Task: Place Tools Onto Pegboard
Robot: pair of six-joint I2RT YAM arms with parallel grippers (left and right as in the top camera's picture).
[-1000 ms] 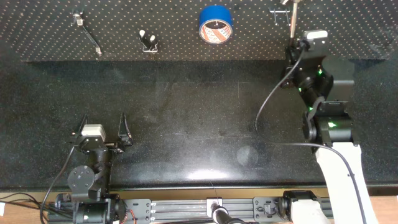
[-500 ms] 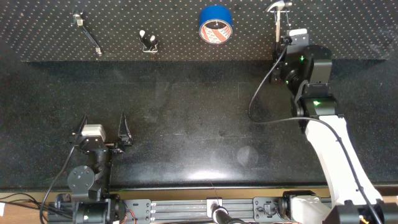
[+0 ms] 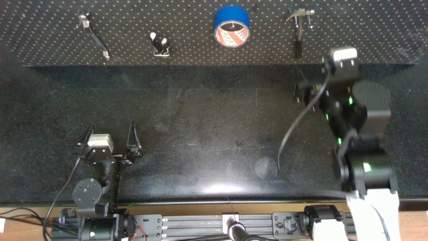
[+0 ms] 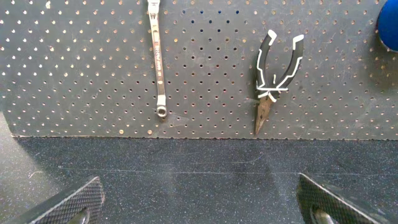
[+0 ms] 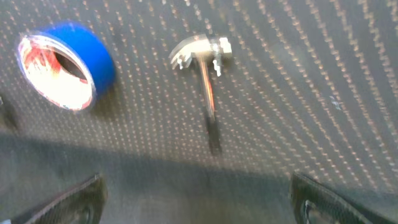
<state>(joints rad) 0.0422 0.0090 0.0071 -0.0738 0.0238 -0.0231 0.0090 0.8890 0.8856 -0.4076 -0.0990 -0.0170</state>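
The wrench (image 3: 93, 37), pliers (image 3: 159, 45), blue tape roll (image 3: 231, 27) and hammer (image 3: 298, 30) all hang on the pegboard (image 3: 187, 20), so the task looks finished. The right pincer (image 5: 199, 202) and left pincer (image 3: 111, 137) gape wide, holding nothing.

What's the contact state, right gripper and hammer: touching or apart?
Apart. Right wrist view: hammer hangs on the pegboard, bare board between it and the right gripper.

looks like a workshop bench: black pegboard (image 3: 200, 30) hung with a hammer (image 3: 298, 27), pliers (image 4: 273, 81), wrench (image 4: 158, 59), tape roll (image 3: 232, 27).
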